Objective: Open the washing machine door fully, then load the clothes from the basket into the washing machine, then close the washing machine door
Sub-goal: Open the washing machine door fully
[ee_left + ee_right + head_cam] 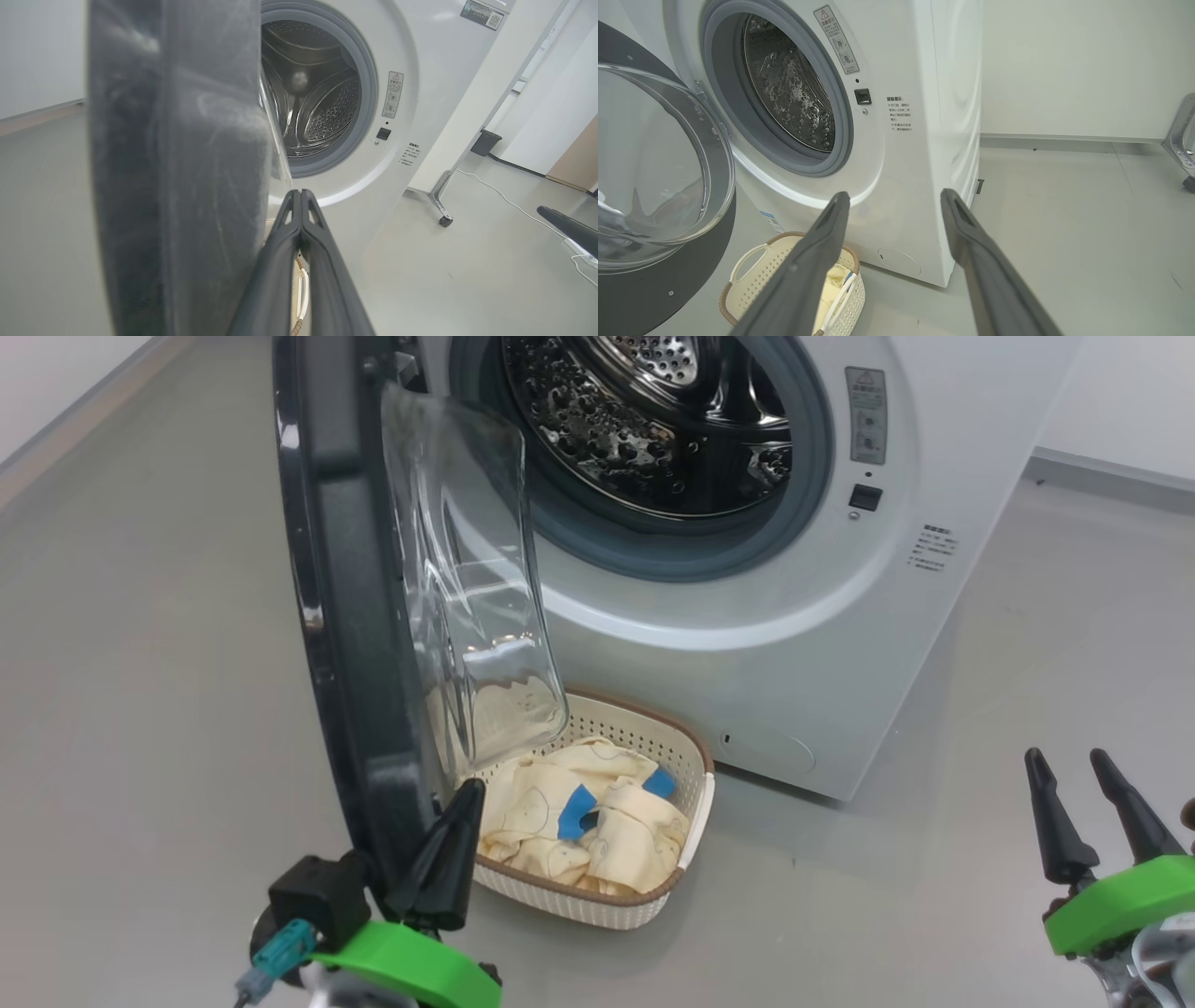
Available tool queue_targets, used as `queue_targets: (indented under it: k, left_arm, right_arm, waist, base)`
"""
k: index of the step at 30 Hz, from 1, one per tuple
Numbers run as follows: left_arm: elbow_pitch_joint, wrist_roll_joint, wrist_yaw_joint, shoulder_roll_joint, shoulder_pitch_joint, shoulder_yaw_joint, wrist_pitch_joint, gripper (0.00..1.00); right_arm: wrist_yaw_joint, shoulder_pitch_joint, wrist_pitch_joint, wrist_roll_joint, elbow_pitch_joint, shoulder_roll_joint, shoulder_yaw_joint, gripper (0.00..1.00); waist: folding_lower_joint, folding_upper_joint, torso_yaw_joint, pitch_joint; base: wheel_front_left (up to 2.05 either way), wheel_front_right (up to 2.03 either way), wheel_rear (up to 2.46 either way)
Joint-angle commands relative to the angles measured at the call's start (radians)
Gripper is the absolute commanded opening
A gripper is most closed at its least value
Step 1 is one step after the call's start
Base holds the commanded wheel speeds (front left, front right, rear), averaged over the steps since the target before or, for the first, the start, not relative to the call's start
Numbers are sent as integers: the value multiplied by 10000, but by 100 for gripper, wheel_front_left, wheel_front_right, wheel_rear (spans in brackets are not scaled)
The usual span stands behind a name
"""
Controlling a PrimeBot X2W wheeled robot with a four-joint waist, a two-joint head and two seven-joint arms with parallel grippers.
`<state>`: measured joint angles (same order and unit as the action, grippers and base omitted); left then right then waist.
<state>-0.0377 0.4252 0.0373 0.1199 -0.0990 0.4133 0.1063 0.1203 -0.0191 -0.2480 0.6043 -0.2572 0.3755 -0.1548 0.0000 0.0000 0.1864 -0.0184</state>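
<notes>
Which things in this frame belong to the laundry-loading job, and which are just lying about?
Part of the job: washing machine door, washing machine, basket, clothes.

Just lying about: dark bin, white cable, wheeled metal stand.

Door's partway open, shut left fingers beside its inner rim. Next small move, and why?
Probably push the shut left gripper leftward against the washing machine door to swing it wider: it stands roughly square to the washing machine, its glass overhanging the basket of clothes.
</notes>
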Motion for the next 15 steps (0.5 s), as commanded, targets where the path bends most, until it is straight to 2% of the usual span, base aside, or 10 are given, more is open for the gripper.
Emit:
queue_targets:
  k: [1,15]
  left_arm:
    - [369,-6,111,220,-334,-582,53,0]
    - [576,-188,682,959,-312,-1400,212,0]
  right_arm:
    - [104,-164,-137,-40,337,304,-82,100]
    - [104,-220,-137,-5,321,333,-171,100]
  waist:
    - [0,0,85,-1]
    - [0,0,738,-140]
  base:
    - [0,0,0]
    - [0,0,0]
